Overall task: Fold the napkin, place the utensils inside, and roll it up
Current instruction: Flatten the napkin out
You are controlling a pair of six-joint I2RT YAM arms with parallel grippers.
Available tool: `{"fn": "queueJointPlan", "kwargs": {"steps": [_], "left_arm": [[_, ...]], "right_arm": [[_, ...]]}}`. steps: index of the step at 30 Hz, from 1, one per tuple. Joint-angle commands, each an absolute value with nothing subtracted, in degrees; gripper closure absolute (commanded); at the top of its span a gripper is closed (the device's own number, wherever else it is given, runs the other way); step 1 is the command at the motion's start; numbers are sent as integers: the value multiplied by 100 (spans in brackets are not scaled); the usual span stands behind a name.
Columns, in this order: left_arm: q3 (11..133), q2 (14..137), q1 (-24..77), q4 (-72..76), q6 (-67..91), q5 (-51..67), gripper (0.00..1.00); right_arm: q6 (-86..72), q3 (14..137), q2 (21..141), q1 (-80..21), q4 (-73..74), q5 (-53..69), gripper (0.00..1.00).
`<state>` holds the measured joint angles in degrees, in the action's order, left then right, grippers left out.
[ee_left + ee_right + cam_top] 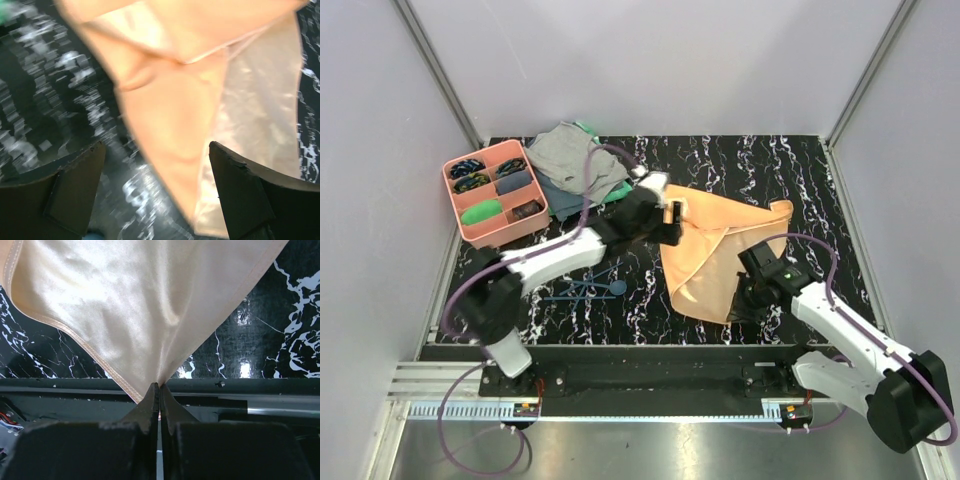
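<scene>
Peach-orange satiny napkin [720,250] lies on a black marble-patterned bench [800,160] with white veins, closed in by pale grey walls [660,60] with slanted metal posts at the far corners. The cloth is folded over itself into a rough triangle. Its broad far edge runs from just beside the left hand [670,213] out to a corner on the right, and its long axis runs from that edge toward the near side of the bench, narrowing to a tip at the right hand [738,308].

The right hand [159,386] is clenched on the napkin [135,305], its two fingers pressed together with the hemmed edge pinched between them, and the cloth fans up and away from the pinch.

The left hand [156,147] is released. Its dark fingers [75,185] stand wide apart and the napkin [170,125] shows in the gap beyond them, though this view is blurred.

Slim dark blue plastic utensils [590,290] lie together on the bench on the near side of the left hand and well apart from it, left of the napkin. A pink compartment tray [470,232] with small items sits far to the left of that hand, and a crumpled grey cloth [575,155] lies over a green cloth [612,196] between the tray and the hand.
</scene>
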<state>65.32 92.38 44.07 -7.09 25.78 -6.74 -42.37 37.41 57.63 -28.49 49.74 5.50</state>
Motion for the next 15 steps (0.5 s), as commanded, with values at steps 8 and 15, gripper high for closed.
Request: {"fn": "queueJointPlan", "kwargs": {"steps": [8, 15], "left_arm": [[8410, 11477, 5203, -518, 1943, -157, 12], [8955, 12225, 5545, -703, 1731, -395, 12]], "right_arm": [[-4509, 3753, 5511, -2892, 5194, 360, 100], [-4412, 3902, 5616, -2892, 5186, 396, 100]]}}
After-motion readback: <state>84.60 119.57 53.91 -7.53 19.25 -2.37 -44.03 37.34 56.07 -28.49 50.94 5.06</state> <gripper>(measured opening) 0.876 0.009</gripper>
